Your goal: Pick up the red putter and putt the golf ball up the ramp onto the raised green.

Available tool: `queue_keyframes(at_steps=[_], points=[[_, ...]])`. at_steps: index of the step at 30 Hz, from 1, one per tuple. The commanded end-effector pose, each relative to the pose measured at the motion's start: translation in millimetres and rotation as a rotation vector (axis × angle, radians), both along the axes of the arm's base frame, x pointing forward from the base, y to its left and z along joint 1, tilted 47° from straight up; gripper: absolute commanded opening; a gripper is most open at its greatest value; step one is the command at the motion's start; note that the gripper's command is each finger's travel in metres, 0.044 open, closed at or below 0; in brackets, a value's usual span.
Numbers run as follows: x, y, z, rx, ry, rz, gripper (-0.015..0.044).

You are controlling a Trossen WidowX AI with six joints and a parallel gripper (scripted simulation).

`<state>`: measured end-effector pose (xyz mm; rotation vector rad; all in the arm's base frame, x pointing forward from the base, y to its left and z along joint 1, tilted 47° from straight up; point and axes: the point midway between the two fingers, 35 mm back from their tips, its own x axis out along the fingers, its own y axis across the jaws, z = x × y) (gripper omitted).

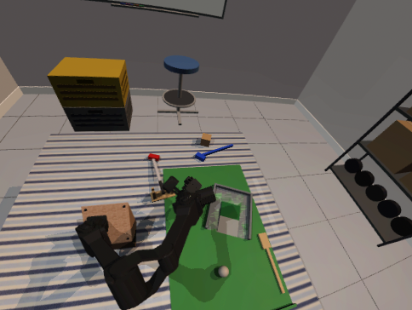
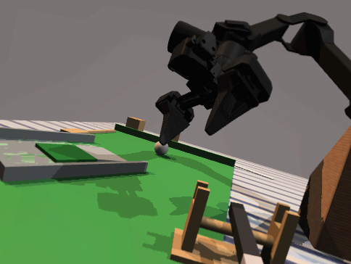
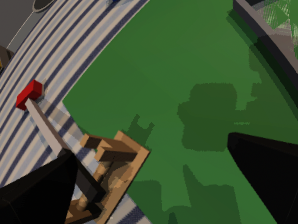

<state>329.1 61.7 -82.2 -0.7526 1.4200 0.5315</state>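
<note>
While the gripper (image 1: 182, 186) hangs over the green mat (image 1: 200, 255) edge with jaws spread wide and holding nothing, the red putter (image 1: 157, 167) lies on the striped rug (image 1: 68, 170), its handle end propped in the wooden stand (image 3: 107, 175) just below. Golf ball (image 1: 223, 271) sits well apart, near the mat's front; raised green (image 1: 230, 210) is beside the arm. Risk: a descent slightly off could strike the stand's posts, tipping it or knocking the thin shaft loose. Blue putter (image 1: 213, 152) nearby is a decoy.

Wooden rack (image 3: 107, 175) under open pincer (image 3: 160, 183), ramp frame (image 3: 266, 12) beside
</note>
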Motion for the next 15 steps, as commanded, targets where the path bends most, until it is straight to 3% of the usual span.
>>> queue_keyframes(at_steps=[1, 9, 15], points=[[-31, 38, -43, -0.179, 0.175, 0.28, 0.044], [-96, 77, -106, -0.55, 0.435, 0.794, 0.044], [-101, 79, -111, -0.582, 0.453, 0.837, 0.044]])
